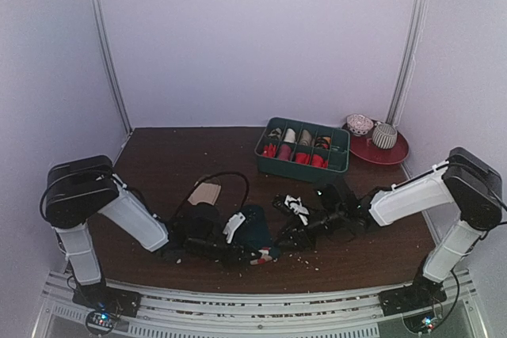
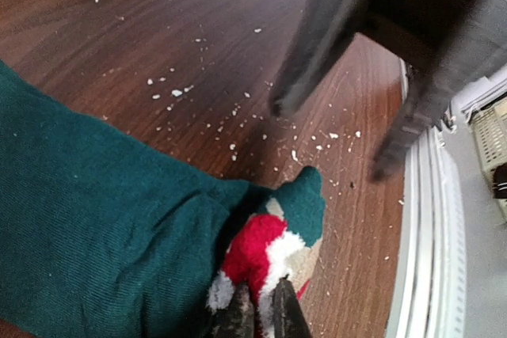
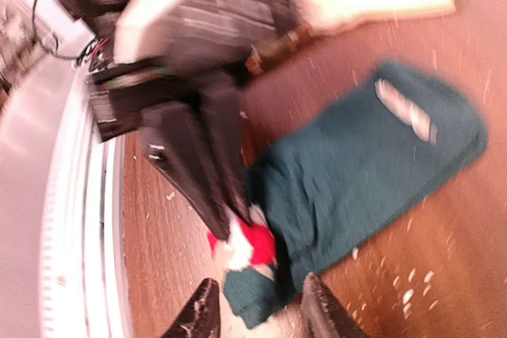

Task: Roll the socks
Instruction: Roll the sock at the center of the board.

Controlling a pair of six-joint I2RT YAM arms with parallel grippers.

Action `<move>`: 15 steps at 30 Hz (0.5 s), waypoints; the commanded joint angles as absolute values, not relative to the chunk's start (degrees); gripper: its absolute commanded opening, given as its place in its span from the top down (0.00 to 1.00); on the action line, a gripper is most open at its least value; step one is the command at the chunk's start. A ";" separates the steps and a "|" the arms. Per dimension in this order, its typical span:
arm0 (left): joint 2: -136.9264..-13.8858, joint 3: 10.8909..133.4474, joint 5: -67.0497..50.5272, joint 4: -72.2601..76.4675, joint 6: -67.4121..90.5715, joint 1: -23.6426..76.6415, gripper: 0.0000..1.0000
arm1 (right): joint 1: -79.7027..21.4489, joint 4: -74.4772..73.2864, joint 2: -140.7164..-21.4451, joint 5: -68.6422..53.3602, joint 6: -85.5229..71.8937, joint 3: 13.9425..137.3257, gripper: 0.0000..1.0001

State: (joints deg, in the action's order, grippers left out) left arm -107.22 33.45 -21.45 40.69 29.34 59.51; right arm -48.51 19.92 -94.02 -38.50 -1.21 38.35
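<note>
teal sock [image 2: 95, 219] lies flat on the brown table [image 2: 158, 37] between the arms. left gripper [image 2: 260, 314] pinches red-and-white fuzzy fabric [image 2: 257, 251] at its end; right gripper [image 3: 261, 290] hangs spread open just beside.

Arms: two. Left arm [image 1: 131, 215], right arm [image 1: 404, 195], two fingers [image 3: 202, 316] each.
Socks: two. Teal sock [image 1: 255, 225], beige sock [image 1: 206, 193].
Striped fabric end [image 2: 261, 255], red, white and beige: one. Separate sock or not, cannot tell.
Green divided bin [image 1: 301, 170]: one.
Red plate [image 1: 396, 154]: one, carrying two round patterned things, pinkish one [image 1: 359, 123] and grey one [image 1: 384, 135].
White specks [image 2: 176, 93] on worktop [image 1: 158, 164]: too many to count.
</note>
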 commanded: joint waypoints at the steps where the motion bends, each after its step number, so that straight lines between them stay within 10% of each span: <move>1: -115.02 30.05 -21.53 21.78 35.65 56.57 1.00 | -53.08 24.32 -89.43 -29.74 14.97 35.30 0.60; 15: -115.82 29.95 -24.11 18.59 34.92 55.65 1.00 | -57.82 20.49 -97.18 -24.36 25.75 38.15 0.59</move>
State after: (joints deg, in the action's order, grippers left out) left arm -109.89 33.93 -29.26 42.24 34.65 56.29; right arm -57.28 21.10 -95.46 -26.74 22.81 36.42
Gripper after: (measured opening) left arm 0.041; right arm 0.409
